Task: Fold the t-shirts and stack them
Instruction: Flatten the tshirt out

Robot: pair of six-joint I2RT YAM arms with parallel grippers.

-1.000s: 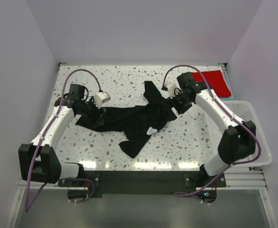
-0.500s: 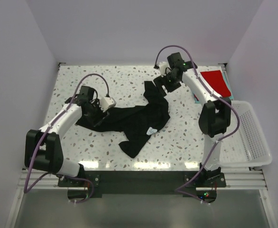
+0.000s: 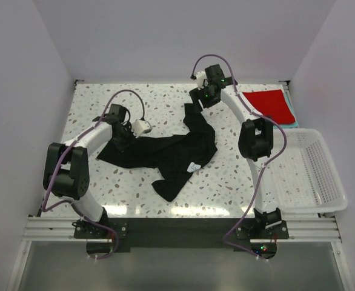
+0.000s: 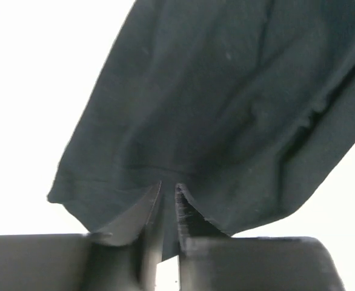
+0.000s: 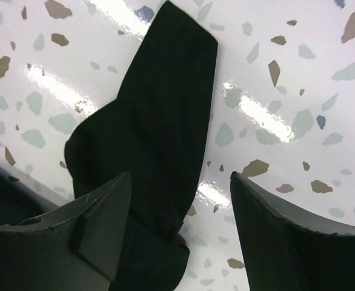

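black t-shirt [image 3: 171, 154]: It lies in a bunched heap in the middle of the table [image 3: 250, 176], with one end pointing to the near edge. I think the job now is to pull it out flat. To do that well, both arms should hold an edge and pull apart slowly and evenly, so the cloth does not slip or twist.
white basket [image 3: 329, 182]: It sits at the right side, apart from the shirt.
left gripper [image 4: 168, 185]: It is at the left end of the black t-shirt. Its fingers are almost shut and are over the cloth. It needs a firm hold before any pull.
right gripper [image 5: 180, 182]: It is at the far end of the shirt, over a thin strip of cloth. Its jaws stand wide apart with the strip between them. It holds nothing. I cannot tell if it touches the cloth.
red t-shirt [image 3: 267, 103]: It lies flat at the far right corner.
teal t-shirt [image 3: 294, 118]: Only its edge peeks out under the red one.
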